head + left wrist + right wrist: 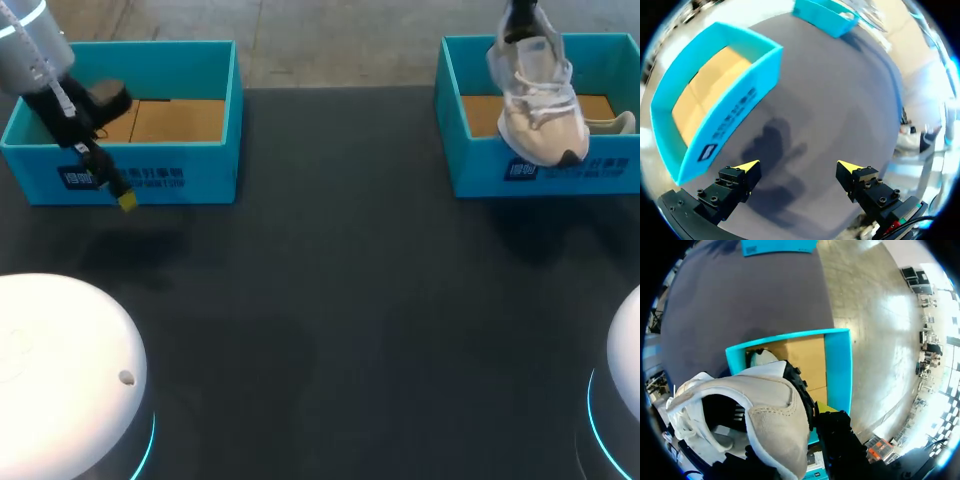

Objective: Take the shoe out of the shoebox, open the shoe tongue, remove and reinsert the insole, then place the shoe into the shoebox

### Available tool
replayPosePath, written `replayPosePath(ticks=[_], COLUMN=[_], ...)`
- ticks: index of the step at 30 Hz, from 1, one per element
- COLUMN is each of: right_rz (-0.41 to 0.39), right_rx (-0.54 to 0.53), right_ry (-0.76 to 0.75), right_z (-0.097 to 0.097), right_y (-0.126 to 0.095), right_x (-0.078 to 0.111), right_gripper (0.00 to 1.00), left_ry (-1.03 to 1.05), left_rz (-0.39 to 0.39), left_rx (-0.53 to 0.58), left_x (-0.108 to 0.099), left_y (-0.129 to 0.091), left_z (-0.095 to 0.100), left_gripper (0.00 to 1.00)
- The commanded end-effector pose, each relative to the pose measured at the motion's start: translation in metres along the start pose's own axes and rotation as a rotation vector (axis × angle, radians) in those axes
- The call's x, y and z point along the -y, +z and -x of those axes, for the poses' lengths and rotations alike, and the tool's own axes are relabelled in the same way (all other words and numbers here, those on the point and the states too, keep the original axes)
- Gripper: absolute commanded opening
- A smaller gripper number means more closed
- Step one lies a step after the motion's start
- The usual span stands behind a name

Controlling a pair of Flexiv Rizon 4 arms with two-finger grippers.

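Two white domed arm bases, one on the left [60, 350] and one on the right [625, 350], each ringed with blue light, sit at the closest edge of the dark grey matte table [350, 300]. The broad stretch of tabletop beyond them carries only soft shadows.

Further in, the left gripper [799, 167] hangs over the table just in front of the left shoebox [200, 165], an open teal cardboard box with a brown cardboard floor. Its two yellow-tipped fingers stand wide apart with nothing between them, only bare tabletop and their own shadow below. The left arm comes in slanting across that box's near left corner.

Well apart, at the far right of the table, stands the right shoebox [620, 170], a matching open teal cardboard box with a brown floor. The right gripper [816, 412] is above it, clenched on the heel end of a white fabric lace-up sneaker [535, 100]. The sneaker hangs in the air with its toe pointing down, overlapping the box's front wall as seen from the head camera. From the right wrist, its dark opening and pale suede heel panel fill the space beside the fingers, with the box directly below. A second pale shoe [612, 123] lies inside the right shoebox, its rounded toe showing beside the hanging sneaker.
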State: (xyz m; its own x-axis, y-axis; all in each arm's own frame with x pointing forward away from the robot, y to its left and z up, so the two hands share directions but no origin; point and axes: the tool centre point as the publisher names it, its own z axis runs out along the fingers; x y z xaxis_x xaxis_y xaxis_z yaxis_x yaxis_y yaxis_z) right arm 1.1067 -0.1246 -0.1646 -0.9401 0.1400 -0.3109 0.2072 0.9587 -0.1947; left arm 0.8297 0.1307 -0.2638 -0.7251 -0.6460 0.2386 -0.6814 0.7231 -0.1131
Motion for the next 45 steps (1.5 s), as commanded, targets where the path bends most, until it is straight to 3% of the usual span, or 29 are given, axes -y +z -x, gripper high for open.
replayPosePath(ticks=[1, 9, 11, 26, 34, 45], right_rz=[0.003, 0.011, 0.011, 0.011, -0.041, -0.067], right_rx=[-0.019, -0.037, -0.037, -0.037, -0.053, -0.05], right_ry=[-0.006, 0.003, 0.003, 0.003, 0.092, 0.108], right_z=[0.016, 0.038, 0.038, 0.038, 0.065, 0.098], right_y=[0.004, 0.015, 0.015, 0.015, 0.028, 0.042], right_x=[0.004, 0.021, 0.021, 0.021, 0.054, 0.076], right_gripper=[0.0, 0.0, 0.0, 0.0, 0.0, 0.0], left_ry=[-0.055, -0.18, -0.229, -0.229, -0.555, -0.719], left_rz=[-0.011, 0.019, 0.004, 0.004, 0.082, 0.068], left_rx=[0.001, 0.051, 0.059, 0.059, 0.082, 0.082], left_x=[-0.01, -0.024, -0.028, -0.028, -0.032, -0.044], left_y=[-0.007, -0.018, -0.026, -0.026, -0.032, -0.036], left_z=[0.007, 0.01, 0.012, 0.012, 0.025, 0.039], left_gripper=[1.0, 1.0, 1.0, 1.0, 1.0, 1.0])
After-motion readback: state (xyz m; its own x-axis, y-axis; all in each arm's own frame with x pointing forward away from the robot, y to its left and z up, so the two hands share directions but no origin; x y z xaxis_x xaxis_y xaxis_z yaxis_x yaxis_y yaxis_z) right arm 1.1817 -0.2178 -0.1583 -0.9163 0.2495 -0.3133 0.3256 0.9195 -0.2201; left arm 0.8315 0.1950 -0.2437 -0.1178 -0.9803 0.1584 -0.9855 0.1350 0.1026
